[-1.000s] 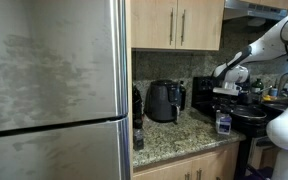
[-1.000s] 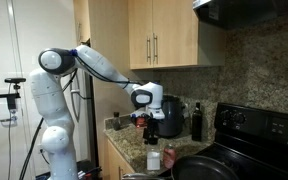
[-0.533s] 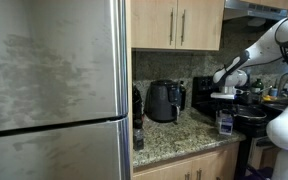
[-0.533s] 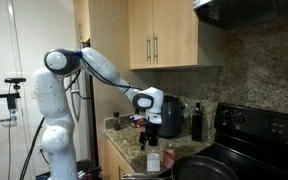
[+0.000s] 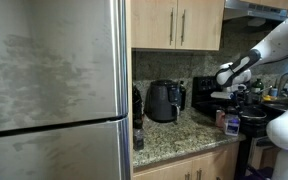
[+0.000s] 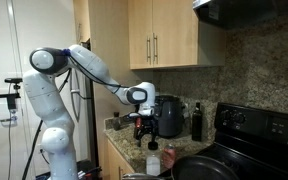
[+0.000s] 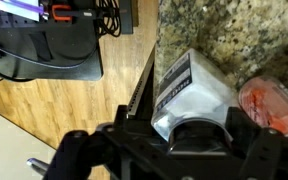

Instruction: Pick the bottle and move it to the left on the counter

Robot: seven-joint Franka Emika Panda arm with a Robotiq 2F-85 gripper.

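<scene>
My gripper (image 7: 184,140) hangs with its jaws spread either side of the bottle (image 7: 189,90), not pinching it. The bottle stands just beside the can (image 7: 269,105), on the side toward the counter (image 7: 234,30) edge. Closing off-centre could tip it over that edge. A finger could also topple the can.
</scene>
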